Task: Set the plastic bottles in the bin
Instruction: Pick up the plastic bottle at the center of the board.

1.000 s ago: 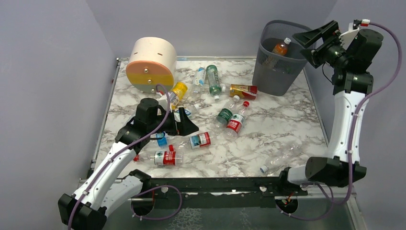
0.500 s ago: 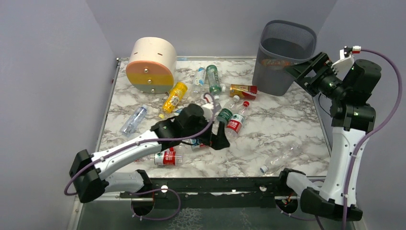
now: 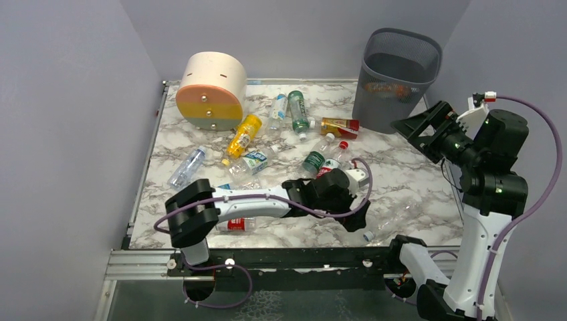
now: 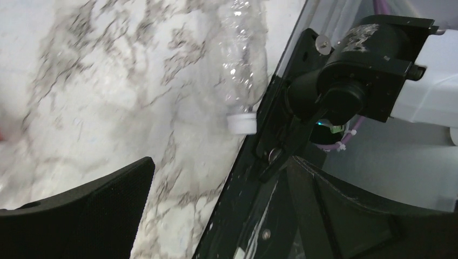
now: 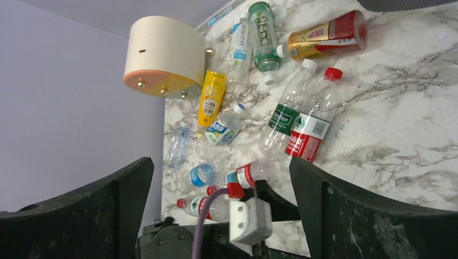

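Reaching low across the marble table (image 3: 401,167), the left gripper (image 3: 349,212) hangs near the front edge, fingers (image 4: 86,208) spread wide with nothing between them. Just past it a clear bottle (image 3: 396,217) lies on its side, its white cap (image 4: 241,123) right up against the black front rail (image 3: 301,257). In the wrist view that bottle sits ahead of the open gap, not in it.

On the other side, the right gripper (image 3: 418,124) is up in the air just beside the bin (image 3: 394,100), fingers (image 5: 372,216) wide apart too, holding nothing. The bin stands upright at the far right corner of the table, and an orange bottle (image 3: 386,87) shows through its mesh.

Everything else is on the marble. A yellow bottle (image 5: 211,100) lies near the round drawer unit (image 5: 162,54), and a green bottle (image 5: 263,32) lies beside a brown bottle (image 5: 329,35) with a red label. In the middle a green-labelled bottle (image 5: 286,116) and a red-labelled bottle (image 5: 310,135) lie side by side, touching. A blue-labelled bottle (image 5: 221,129) lies just left of them, a bare clear one (image 3: 187,167) lies out by the left edge, and a red-capped bottle (image 3: 234,224) is partly under the left arm.
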`<control>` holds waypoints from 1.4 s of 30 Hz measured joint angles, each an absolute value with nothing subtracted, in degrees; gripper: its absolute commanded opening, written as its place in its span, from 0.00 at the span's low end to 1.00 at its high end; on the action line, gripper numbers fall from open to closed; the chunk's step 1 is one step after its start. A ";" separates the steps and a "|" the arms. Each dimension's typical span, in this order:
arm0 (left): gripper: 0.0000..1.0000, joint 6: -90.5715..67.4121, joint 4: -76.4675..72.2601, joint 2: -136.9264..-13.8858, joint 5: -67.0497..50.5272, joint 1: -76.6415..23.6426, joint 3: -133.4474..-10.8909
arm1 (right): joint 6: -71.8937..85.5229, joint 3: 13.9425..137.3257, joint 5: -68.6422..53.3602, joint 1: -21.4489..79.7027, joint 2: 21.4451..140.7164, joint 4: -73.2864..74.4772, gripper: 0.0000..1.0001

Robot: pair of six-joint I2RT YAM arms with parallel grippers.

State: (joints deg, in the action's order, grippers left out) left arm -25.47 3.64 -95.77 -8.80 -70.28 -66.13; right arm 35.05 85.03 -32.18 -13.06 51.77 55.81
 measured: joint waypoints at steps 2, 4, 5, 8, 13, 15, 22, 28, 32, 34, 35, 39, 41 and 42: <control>0.99 -24.40 1.15 -98.30 -8.80 -70.98 -67.33 | 35.00 86.59 -31.97 -13.06 51.44 58.37 1.00; 0.99 -23.31 -1.52 -102.00 -8.86 -71.29 -69.41 | 34.76 89.34 -31.86 -13.06 51.66 60.69 1.00; 0.99 -22.85 -2.81 -104.07 -8.97 -71.29 -70.72 | 34.59 90.80 -31.86 -13.06 51.77 61.60 1.00; 0.99 -21.74 -5.58 -109.54 -9.39 -71.37 -74.50 | 34.22 94.08 -31.90 -13.06 51.88 63.96 1.00; 0.99 -20.82 -9.43 -116.62 -9.76 -71.94 -80.01 | 33.34 96.16 -32.03 -13.06 51.57 66.83 1.00; 0.99 -20.56 -10.55 -118.63 -9.98 -72.29 -81.38 | 33.01 96.18 -32.03 -13.06 51.70 67.66 1.00; 0.99 -20.14 -12.27 -123.00 -10.28 -74.11 -84.34 | 32.47 96.09 -32.25 -13.06 52.01 68.90 1.00; 0.97 -19.16 -11.31 -126.50 -9.15 -76.25 -86.78 | 32.45 94.61 -32.71 -13.06 51.92 68.86 1.00; 0.85 -18.61 -9.98 -128.35 -7.40 -76.69 -87.70 | 32.45 93.67 -32.80 -13.06 51.90 68.86 1.00; 0.75 -18.13 -9.56 -128.84 -6.61 -76.71 -88.09 | 32.45 93.38 -32.86 -13.06 51.77 68.86 1.00; 0.72 -18.02 -9.06 -128.92 -6.24 -76.71 -88.49 | 32.47 93.30 -32.88 -13.06 51.68 68.86 1.00; 0.61 -17.63 -7.79 -128.92 -4.75 -76.60 -88.71 | 32.47 92.90 -33.12 -13.06 51.18 68.75 1.00; 0.61 -17.50 -7.53 -128.81 -4.21 -76.60 -88.71 | 32.49 92.64 -33.28 -13.06 50.96 68.66 1.00; 0.61 -17.50 -7.49 -128.81 -3.95 -76.62 -88.71 | 32.49 92.53 -33.36 -13.06 50.89 68.66 1.00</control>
State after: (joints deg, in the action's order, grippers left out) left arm -17.50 -7.49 -128.81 -3.95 -76.62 -88.71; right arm 32.49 92.53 -33.36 -13.06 50.89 68.66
